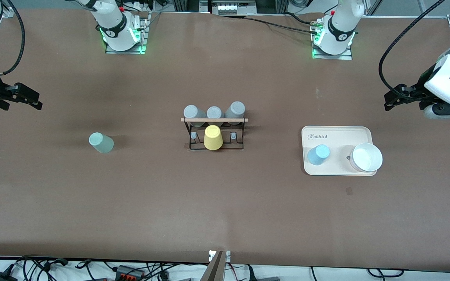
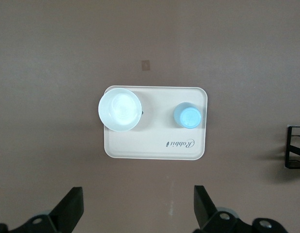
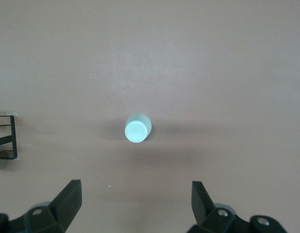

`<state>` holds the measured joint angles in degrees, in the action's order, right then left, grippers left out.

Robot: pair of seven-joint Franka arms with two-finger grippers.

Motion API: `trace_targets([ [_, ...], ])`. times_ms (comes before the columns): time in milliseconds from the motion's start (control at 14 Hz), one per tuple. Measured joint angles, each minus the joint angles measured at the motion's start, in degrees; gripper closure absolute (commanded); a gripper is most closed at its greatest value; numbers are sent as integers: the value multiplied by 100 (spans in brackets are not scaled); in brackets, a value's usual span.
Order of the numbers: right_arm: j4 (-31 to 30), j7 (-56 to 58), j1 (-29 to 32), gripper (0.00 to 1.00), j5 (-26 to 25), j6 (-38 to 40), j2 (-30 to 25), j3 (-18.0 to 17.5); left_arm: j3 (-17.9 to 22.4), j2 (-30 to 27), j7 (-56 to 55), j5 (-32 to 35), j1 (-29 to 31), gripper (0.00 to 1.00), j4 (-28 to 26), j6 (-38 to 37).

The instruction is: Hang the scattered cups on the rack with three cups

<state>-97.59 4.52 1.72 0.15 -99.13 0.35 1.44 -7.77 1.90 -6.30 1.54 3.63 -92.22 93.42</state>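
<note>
Front view: high, faces robots, whole table (image 1: 225, 214). Left wrist view: straight down on tray (image 2: 154, 148). Right wrist view: down on mint cup (image 3: 137, 128). Both also in front view.

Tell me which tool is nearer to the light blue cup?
Left. The left tool is above the table near the tray's end; the right tool is over the other end, near the mint cup.

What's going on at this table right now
Nothing is being handled yet. The mint-green cup stands on the table toward the right arm's end, the light blue cup on the cream tray. The rack already holds one yellow and three grey cups. The left gripper and right gripper hover open, empty.
</note>
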Motion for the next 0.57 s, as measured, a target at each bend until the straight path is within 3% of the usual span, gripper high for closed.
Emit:
trace_targets([
  [571,0,0,0,0,0,4,0,0,-2,47,2,0,-26,0,-5,0],
])
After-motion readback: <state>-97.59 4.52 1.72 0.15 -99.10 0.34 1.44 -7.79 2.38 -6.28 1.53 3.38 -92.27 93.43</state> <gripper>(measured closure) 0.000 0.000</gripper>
